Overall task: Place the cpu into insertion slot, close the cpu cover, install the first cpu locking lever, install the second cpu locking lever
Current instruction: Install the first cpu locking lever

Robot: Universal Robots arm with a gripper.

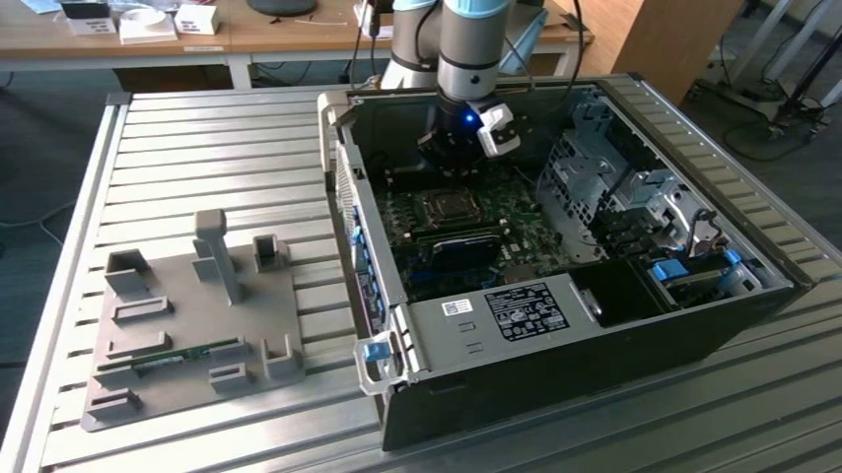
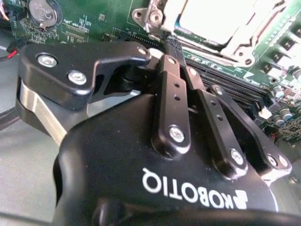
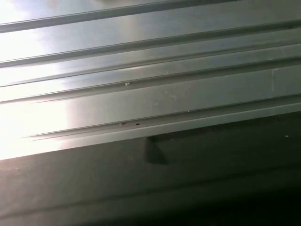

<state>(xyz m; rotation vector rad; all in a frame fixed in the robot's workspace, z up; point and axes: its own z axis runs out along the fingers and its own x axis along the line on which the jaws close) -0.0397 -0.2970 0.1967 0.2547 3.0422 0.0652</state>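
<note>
One chip (image 2: 221,19) is what matters here, and in the second wrist view its pale silver top lies flat inside the socket, with the metal cover (image 2: 233,46) framing its edges. In the exterior view the socket (image 1: 448,207) sits just above the middle of the frame, on the green board (image 1: 526,232) inside the open computer case (image 1: 593,335).

By that look, placing the chip is done and the cover seems to be down over it. You are most likely at the locking-lever stage. Whether either lever is latched, you cannot tell from these views.

Your claw (image 1: 460,156) hangs beside the socket, at upper centre of the exterior view, close to it but not touching. In the second wrist view the claw (image 2: 170,46) has its two black arms drawn narrow together, gripping nothing visible.

Any push on a lever calls for a fine approach. The wire arms run tight along the socket rim, and the long black memory slots lie just beside it.

Further out, the case rests on the ribbed metal desk (image 1: 197,148). A grey parts tray (image 1: 184,325) lies at the lower left, well apart from the work.
</note>
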